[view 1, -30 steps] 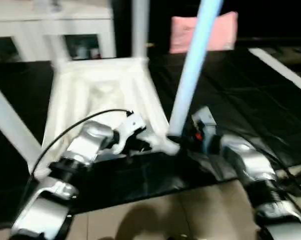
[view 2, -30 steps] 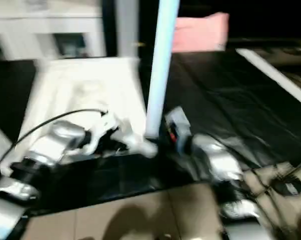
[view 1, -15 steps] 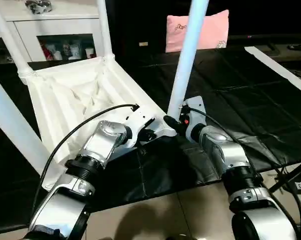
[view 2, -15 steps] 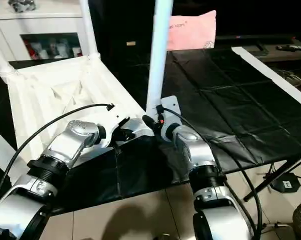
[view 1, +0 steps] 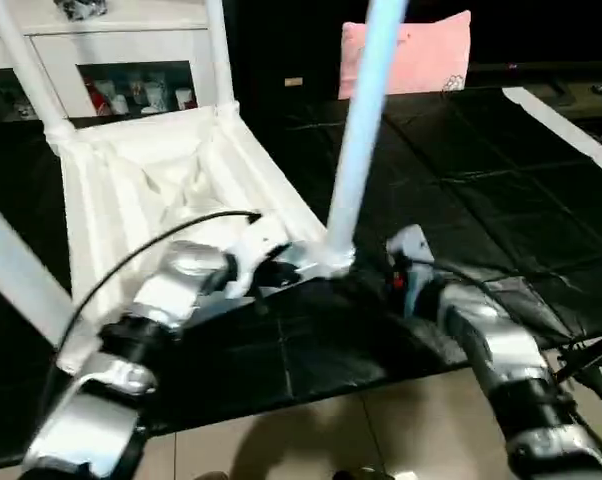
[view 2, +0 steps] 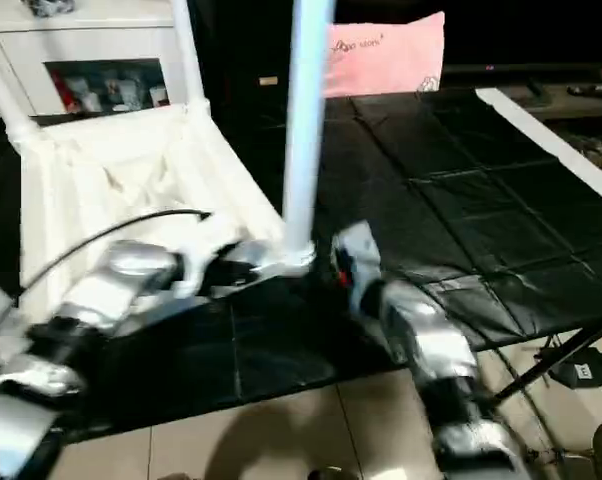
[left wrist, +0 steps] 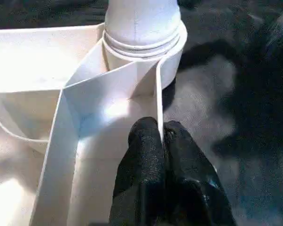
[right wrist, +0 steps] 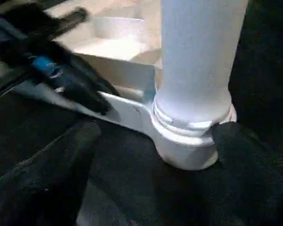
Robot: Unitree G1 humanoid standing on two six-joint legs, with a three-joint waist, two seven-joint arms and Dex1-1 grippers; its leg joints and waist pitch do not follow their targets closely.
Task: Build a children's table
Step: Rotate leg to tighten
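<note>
A wide black sheet (view 1: 501,200), creased and faintly glossy, covers the surface. On it the children's table (view 1: 151,190) lies upside down: smooth white plastic, its ribbed underside facing up within a thin rim, a round collar at each corner. I count four round tube legs standing up from those collars, one of them at the near left edge. The nearest leg (view 1: 366,120) sits in the corner socket (right wrist: 188,141) with ridged rings at its foot. Behind, a white cabinet (view 1: 111,60) with glass doors holds small coloured items, and one soft pink pillow (view 2: 386,55) bears writing too small to read. The left gripper (left wrist: 161,141) has its black fingers pressed together on the thin rim wall beside that socket. The right gripper (right wrist: 155,136) stands with fingers spread either side of the socket, close to it.
</note>
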